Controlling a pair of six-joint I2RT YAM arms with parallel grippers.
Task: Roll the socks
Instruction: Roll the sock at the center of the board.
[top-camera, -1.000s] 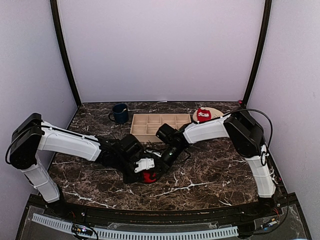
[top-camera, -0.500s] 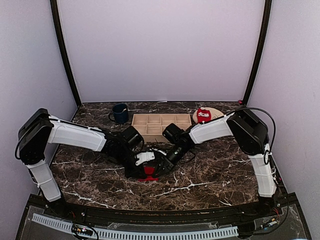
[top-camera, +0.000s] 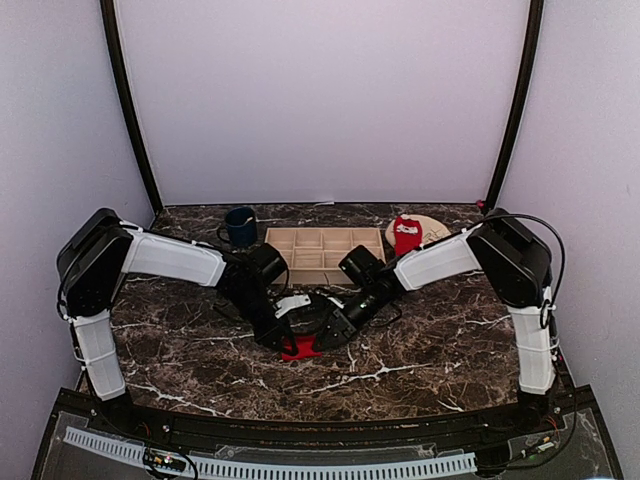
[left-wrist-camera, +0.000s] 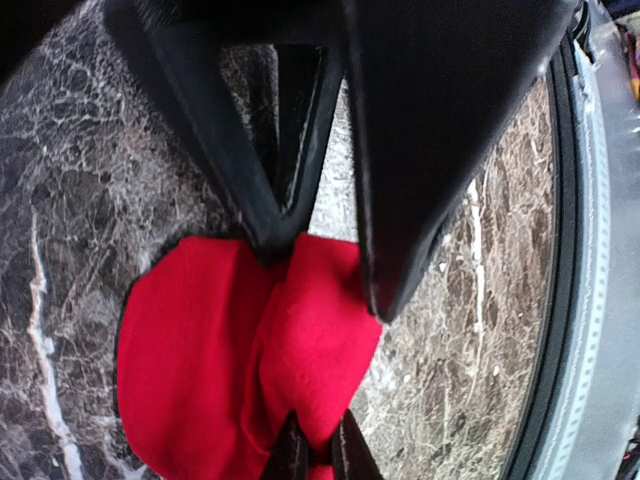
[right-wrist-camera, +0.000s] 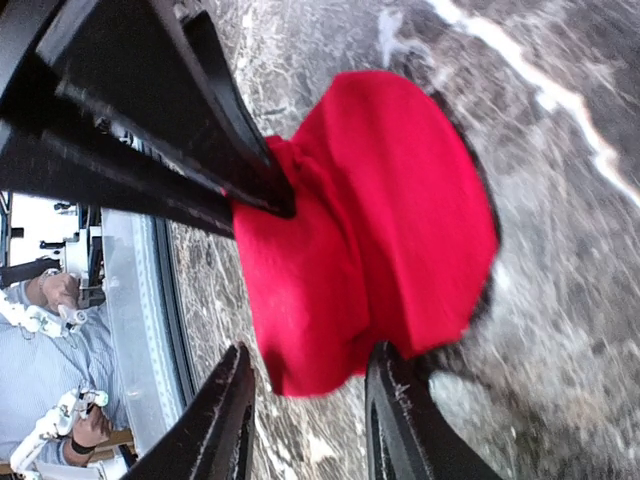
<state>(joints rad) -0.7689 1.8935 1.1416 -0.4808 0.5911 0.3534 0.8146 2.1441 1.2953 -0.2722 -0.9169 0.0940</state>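
**A:** What is taking up most of the space?

**B:** The dark marbled surface (top-camera: 450, 340) is spreading across the whole view. The left arm (top-camera: 170, 260) and right arm (top-camera: 440, 262) are both reaching inward over it, meeting near the front middle.

**A:** And behind them?

**B:** A pale wooden tray (top-camera: 323, 252) with compartments is sitting toward the back. A round tan plate (top-camera: 432, 228) is lying to its right and a dark blue mug (top-camera: 240, 227) is standing to its left.

**A:** Where are the socks lying?

**B:** One red sock (top-camera: 297, 349) is resting on the surface between the two arms, bunching up along its middle. The second sock (top-camera: 404, 232) is lying on the plate, well apart from the first.

**A:** What are the tools doing?

**B:** The left tool (left-wrist-camera: 325, 272) is pinching a fold of the red sock from one side. The right tool (right-wrist-camera: 312, 388) is opening around the opposite edge of the same sock, with fabric filling the space between its fingers.
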